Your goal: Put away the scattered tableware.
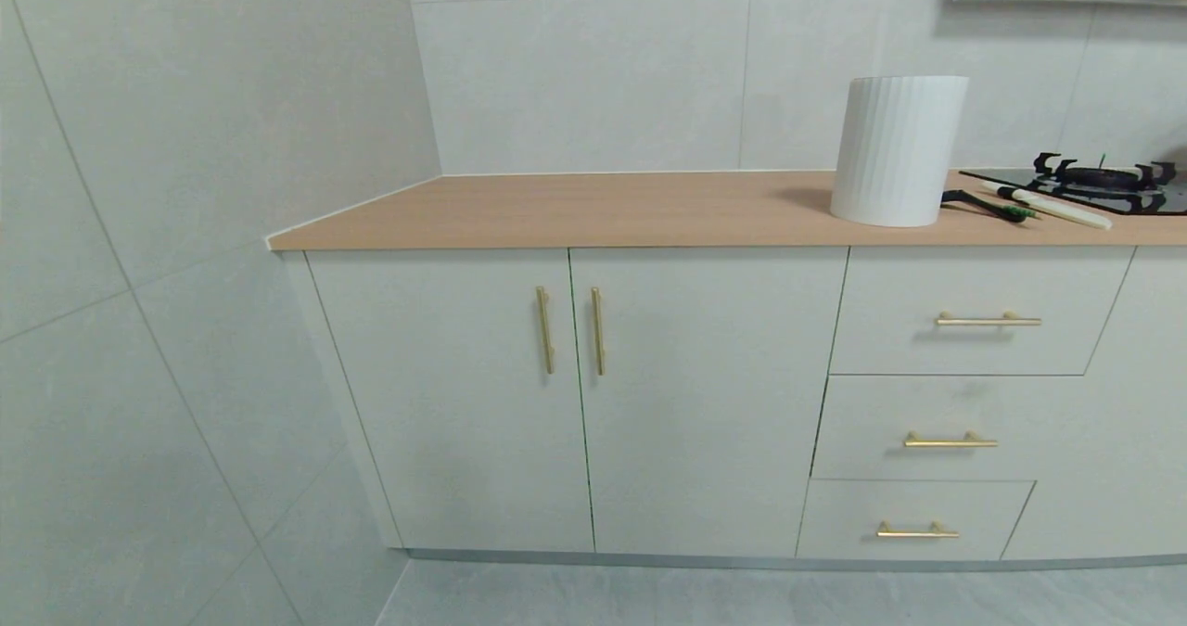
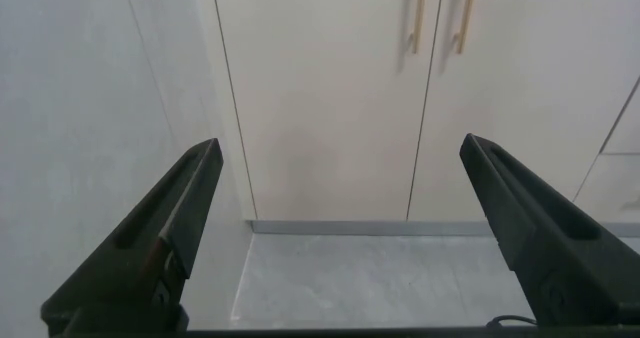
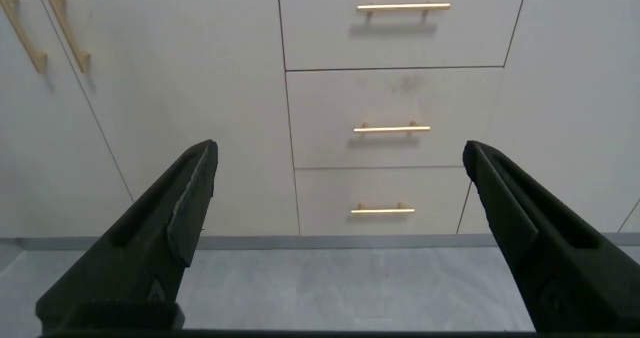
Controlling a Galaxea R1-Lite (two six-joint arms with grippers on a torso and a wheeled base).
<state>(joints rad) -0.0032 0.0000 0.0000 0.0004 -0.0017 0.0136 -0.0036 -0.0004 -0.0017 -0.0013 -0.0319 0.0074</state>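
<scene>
Cutlery (image 1: 1029, 204) with dark and cream handles lies loose on the tan wooden countertop (image 1: 603, 209), just beside the white ribbed cylindrical holder (image 1: 898, 148), probably its home. Head view gives that; the wrists give the left gripper (image 2: 340, 148) facing pale double doors (image 2: 330, 78), right gripper (image 3: 340, 148) facing brass-handled drawers (image 3: 400, 108), both spread wide, empty, low.

On the counter (image 1: 603, 209) and under it
A container (image 1: 898, 150) stood toward the right, utensils (image 1: 1020, 207) between it and the stove (image 1: 1104, 184); below, two doors (image 1: 575, 403) sat left of three stacked drawers (image 1: 946, 403).
</scene>
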